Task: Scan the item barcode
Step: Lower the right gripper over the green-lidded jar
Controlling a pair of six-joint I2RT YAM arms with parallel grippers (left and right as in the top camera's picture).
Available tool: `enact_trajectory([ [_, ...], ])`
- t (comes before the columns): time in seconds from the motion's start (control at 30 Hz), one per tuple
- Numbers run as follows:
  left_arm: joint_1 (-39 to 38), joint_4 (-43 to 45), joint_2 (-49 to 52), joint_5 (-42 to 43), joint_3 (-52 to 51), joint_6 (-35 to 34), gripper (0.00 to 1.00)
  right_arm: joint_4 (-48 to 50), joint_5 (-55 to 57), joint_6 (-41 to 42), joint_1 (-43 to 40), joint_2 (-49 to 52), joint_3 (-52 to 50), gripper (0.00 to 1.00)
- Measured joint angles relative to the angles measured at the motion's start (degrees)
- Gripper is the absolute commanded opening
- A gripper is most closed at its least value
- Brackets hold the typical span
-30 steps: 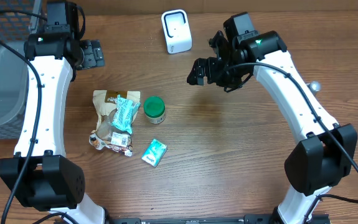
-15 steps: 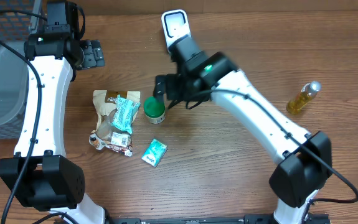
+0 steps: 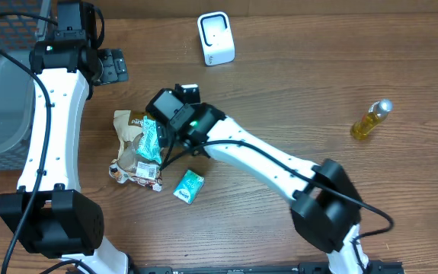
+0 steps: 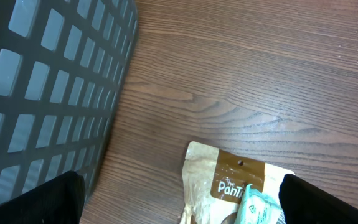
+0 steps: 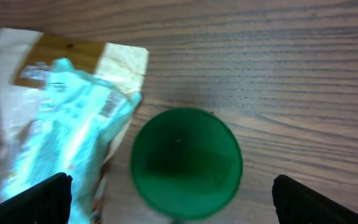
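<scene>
Item, as judged: green-lidded jar, since it sits centred in the right wrist view; which item is meant cannot be told for certain.
Where it is: on the wooden table, left of centre, just beside the brown pouch; mostly hidden under the arm in the overhead view.
Direction from gripper: straight below the right gripper, between its two fingers.
Long axis: upright; round from above, so no approach angle matters more than another.
Nearer arm: the right; the left gripper hangs well apart, near the grey basket.
Right gripper: spread wide, holding nothing.
Left gripper: spread wide, holding nothing.
Jar label: none readable; lid is plain green, no barcode shows from above.
Pouch writing: "The Pan", the rest covered by the teal packet lying on it.
Teal packet: a striped patch, perhaps a barcode; too blurred to read.
Scanner: white scanner at the table's far side, well apart from the jar.
Other items: small teal pack; oil bottle.
</scene>
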Motion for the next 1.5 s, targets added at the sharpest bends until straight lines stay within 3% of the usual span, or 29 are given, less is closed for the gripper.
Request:
enact_trajectory([
  [0.4,0.00,0.00,0.00,0.00,0.00,0.00,1.00,-0.42,1.27,0.61,-0.66,2.40,0.00,1.00],
  [0.43,0.00,0.00,0.00,0.00,0.00,0.00,0.99,-0.44,1.16,0.57,-0.66,2.40,0.00,0.99],
  [0.5,0.00,0.00,0.00,0.00,-0.02,0.00,0.99,-0.57,0.94,0.39,-0.66,2.40,0.00,0.84],
  [0.57,0.00,0.00,0.00,0.00,0.00,0.00,0.99,-0.74,0.83,0.68,-0.66,2.40,0.00,0.77],
  [1.03,0.00,0.00,0.00,0.00,0.00,0.00,1.00,-4.00,1.27,0.96,-0.63,2.40,0.00,0.66],
  [1.23,0.00,0.00,0.00,0.00,0.00,0.00,1.00,-5.88,3.93,0.96,-0.66,2.43,0.00,0.67],
  [1.37,0.00,0.00,0.00,0.00,-0.02,0.00,1.00,-5.97,4.57,0.72,-0.66,2.43,0.00,0.87],
  [1.5,0.00,0.00,0.00,0.00,0.00,0.00,1.00,-4.85,5.11,0.85,-0.66,2.43,0.00,0.97],
])
